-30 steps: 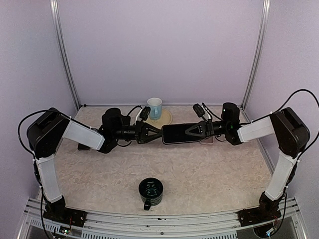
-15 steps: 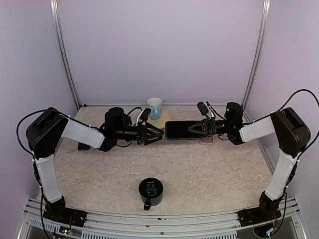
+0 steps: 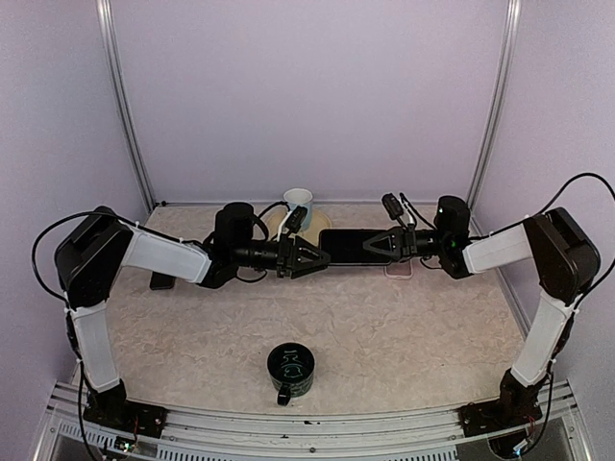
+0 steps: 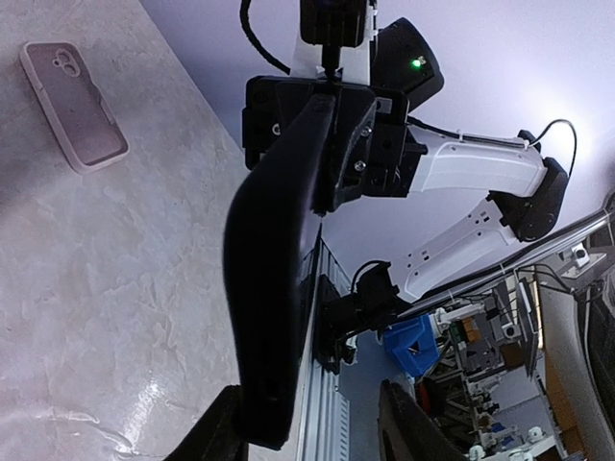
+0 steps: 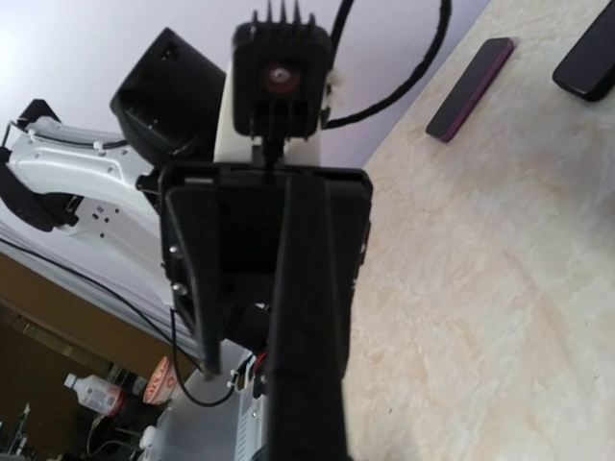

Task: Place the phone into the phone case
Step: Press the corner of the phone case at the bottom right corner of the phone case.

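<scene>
Position: the phone [image 3: 348, 247] is held level in the air above the surface [image 3: 404, 327], spanning the gap between the two arms; it sits in no case.

The right gripper [image 3: 386, 245] is clamped on the end of the phone nearer its own arm. The left gripper [image 3: 309, 257] has its jaws parted and straddles the opposite end. In the left wrist view one finger [image 4: 219, 437] lies just beside the phone's edge and the other stands apart from it; no grasp is made.

The phone case [image 4: 72, 106] is pink, appears open side up, and lies on the surface beneath the right arm.

Assessment: the step in hand looks like a mid-air handover or re-grip; insertion is not begun.

Next move, in my judgement: the left gripper closes squarely on the free end before the right one lets go; the phone then has to be lowered and lined up with the case's long axis; a slack hold risks a drop.
</scene>
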You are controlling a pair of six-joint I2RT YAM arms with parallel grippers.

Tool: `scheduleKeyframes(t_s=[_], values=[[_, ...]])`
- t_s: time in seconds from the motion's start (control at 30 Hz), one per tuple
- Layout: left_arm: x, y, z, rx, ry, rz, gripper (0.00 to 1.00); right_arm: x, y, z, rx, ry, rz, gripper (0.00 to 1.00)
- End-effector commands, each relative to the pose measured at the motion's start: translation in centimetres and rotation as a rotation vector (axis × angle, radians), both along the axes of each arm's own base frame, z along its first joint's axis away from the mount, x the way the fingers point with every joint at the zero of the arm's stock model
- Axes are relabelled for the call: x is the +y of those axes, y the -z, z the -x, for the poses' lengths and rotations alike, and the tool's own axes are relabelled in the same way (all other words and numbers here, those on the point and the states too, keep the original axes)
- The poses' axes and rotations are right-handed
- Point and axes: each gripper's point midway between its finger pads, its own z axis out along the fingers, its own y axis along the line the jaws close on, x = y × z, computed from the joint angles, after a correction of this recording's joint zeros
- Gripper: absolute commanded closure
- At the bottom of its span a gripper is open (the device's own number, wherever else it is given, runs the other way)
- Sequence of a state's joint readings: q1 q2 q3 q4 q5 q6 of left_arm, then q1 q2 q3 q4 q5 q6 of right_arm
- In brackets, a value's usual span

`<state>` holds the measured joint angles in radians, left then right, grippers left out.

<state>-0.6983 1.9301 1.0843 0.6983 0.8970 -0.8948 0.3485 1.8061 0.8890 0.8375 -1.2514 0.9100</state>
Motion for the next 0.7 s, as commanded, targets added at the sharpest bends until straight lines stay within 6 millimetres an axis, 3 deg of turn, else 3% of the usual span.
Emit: scheduleKeyframes(t_s=[0.0,0.17,0.27,0.43,0.67], values=[[-1.1,-1.3,0.4,-0.023,0.035,0.054,0.64,-0.1,-1.5,0.1,-0.077,0.012,-0.019,1.0],[-1.2,-1.3,0.3,-0.018,0.038,0.066,0.76,0.0,-1.0,0.0,-0.076,0.015,-0.006,1.0],[-1.2,-1.5,0.2,-0.019,0.032,0.068,0.99,0.0,-0.5,-0.3,-0.079,0.028,0.014,1.0],[-0.7,-1.4,0.1,-0.026,0.025,0.069,1.0,-0.1,0.3,-0.7,-0.105,0.048,0.061,1.0],[2.1,-2.9,0.6,-0.111,0.015,0.116,1.0,-0.5,-0.1,-0.2,-0.057,0.017,0.013,1.0]])
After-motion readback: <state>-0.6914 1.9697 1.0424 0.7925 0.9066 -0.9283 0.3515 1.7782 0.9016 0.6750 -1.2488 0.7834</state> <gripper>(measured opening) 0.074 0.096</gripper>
